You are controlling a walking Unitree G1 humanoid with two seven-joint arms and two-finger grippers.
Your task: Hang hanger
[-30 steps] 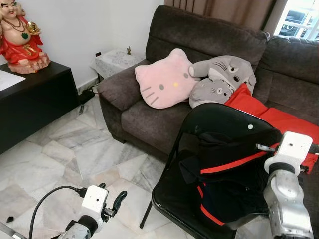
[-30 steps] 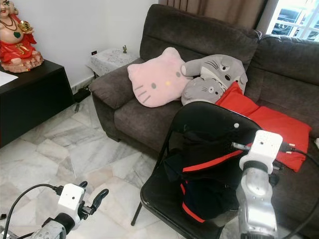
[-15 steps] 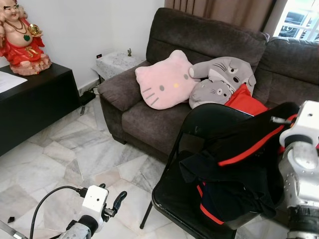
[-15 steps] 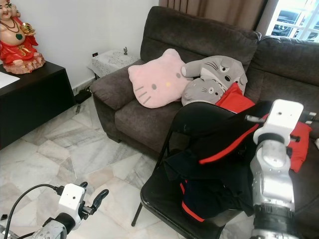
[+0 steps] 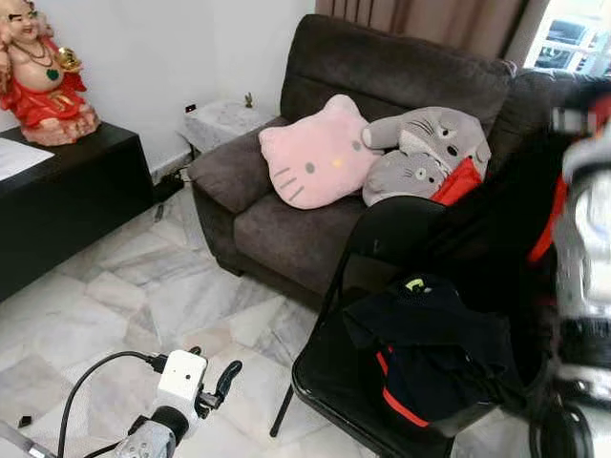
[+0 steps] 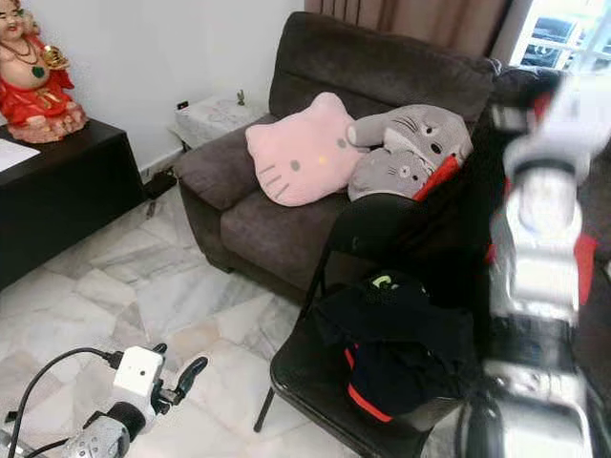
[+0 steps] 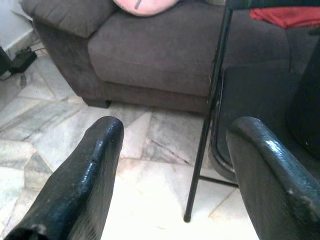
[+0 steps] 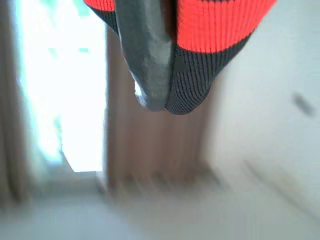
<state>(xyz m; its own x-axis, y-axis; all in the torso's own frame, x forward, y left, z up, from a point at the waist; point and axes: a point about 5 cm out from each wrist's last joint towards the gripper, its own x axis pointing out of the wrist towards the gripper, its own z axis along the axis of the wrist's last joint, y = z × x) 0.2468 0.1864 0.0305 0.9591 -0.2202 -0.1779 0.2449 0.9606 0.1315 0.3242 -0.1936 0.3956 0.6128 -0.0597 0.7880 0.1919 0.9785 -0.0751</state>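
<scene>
The right gripper (image 8: 150, 55) is raised above the folding chair (image 5: 325, 382) with its fingers clamped on the red-and-black ribbed edge of a dark garment (image 5: 477, 229) that trails down to the seat; no hanger can be made out. The lift should be slow and straight up — so the cloth clears the chair back without snagging. The left gripper (image 7: 175, 165) hangs low beside the chair's front leg, fingers apart, holding nothing.

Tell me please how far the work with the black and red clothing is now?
Done: the right gripper has a black and red garment up off the folding chair; the wrist view shows its ribbed edge against one finger. In hand: the raising, the arm blurred. Left: a second dark garment lies on the seat, and no hanger or rail is visible. The left gripper hangs open, idle.
</scene>
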